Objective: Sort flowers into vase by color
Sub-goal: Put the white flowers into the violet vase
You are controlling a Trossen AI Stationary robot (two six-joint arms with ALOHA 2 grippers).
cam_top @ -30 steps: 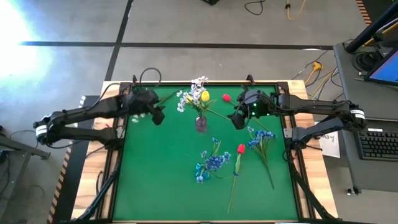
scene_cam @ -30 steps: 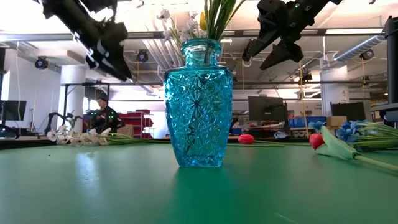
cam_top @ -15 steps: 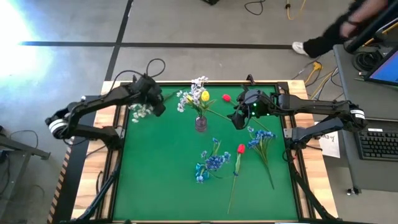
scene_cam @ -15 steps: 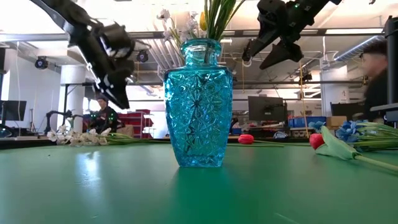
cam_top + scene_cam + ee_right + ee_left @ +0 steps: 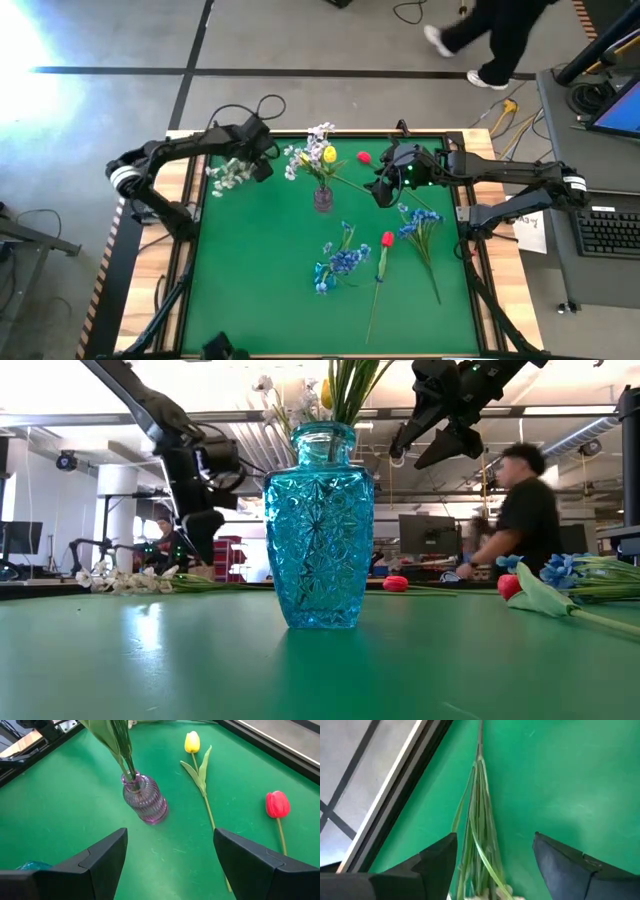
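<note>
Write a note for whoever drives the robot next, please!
Left gripper: open, fingers either side of the loose white spray's stems, near the table's left edge.
Right gripper: open, empty, hovering beside the vase.
Done: white sprays stand in the vase.
Left: the loose white spray, a yellow tulip lying by the vase, two red tulips, one blue bunch.

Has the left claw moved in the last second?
Yes. The left gripper has swung toward the table's far edge, now open over the white flower spray, nearer the purple vase.
</note>
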